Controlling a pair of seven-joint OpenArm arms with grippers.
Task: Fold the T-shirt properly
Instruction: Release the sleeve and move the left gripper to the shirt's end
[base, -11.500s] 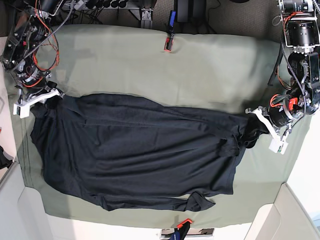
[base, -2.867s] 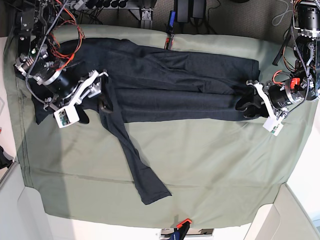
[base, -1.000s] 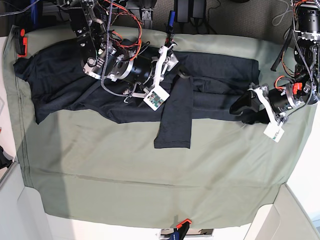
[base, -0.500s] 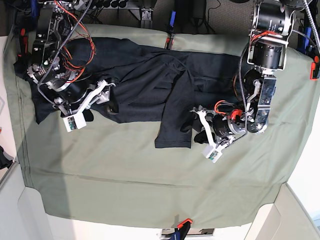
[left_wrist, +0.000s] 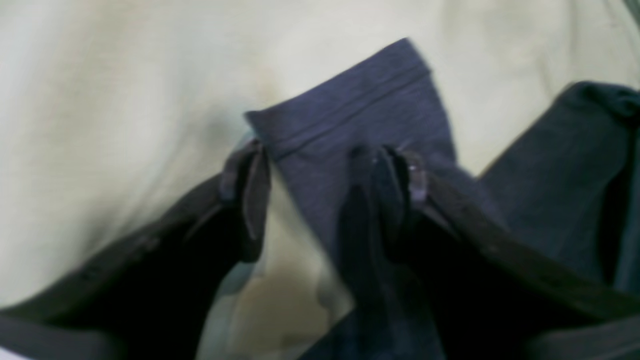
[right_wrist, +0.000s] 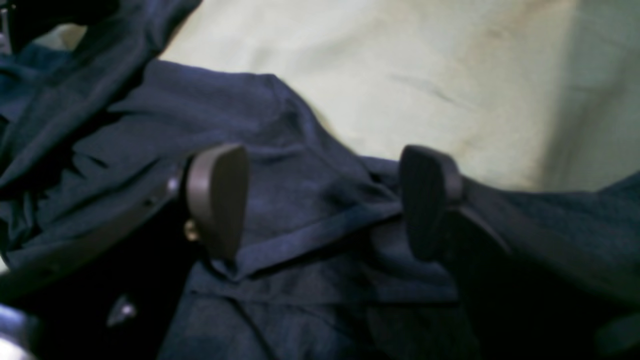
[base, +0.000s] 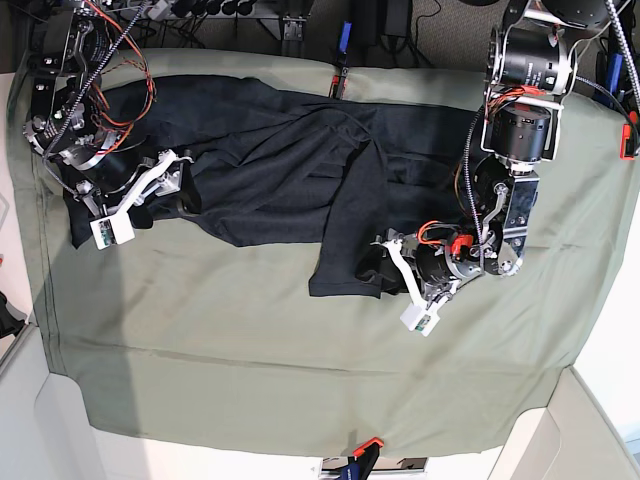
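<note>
The left tool (left_wrist: 325, 195) sits right at the stitched end of a sleeve (left_wrist: 350, 115). Its two fingers stand partly apart; one finger (left_wrist: 247, 195) hangs over the pale cloth beside the sleeve's edge, and the other (left_wrist: 387, 200) hangs over the dark fabric. The picture is soft here, so it is hard to say whether any fabric is actually pinched; it looks as if the sleeve edge runs between the fingers without being clamped.

In the base view this left tool (base: 385, 258) is at the sleeve end (base: 345, 278), which hangs down from the T-shirt (base: 300, 170) onto the green cloth (base: 250, 360) covering the counter (base: 30, 430).

The T-shirt lies bunched in a long band across the far half of the cloth, creased and folded over itself, with the one sleeve reaching toward the near edge.

The right tool (right_wrist: 325, 200) hovers over rumpled fabric at the T-shirt's other end. Its pads (right_wrist: 220, 195) are spread wide, with a hemmed fold of the shirt (right_wrist: 310, 235) lying between them, gripped by neither. In the base view the right tool (base: 175, 185) is at that end of the T-shirt, close to the shirt's near edge.

Beyond the T-shirt, a red clip (base: 628, 135) shows near the cloth's edge.
</note>
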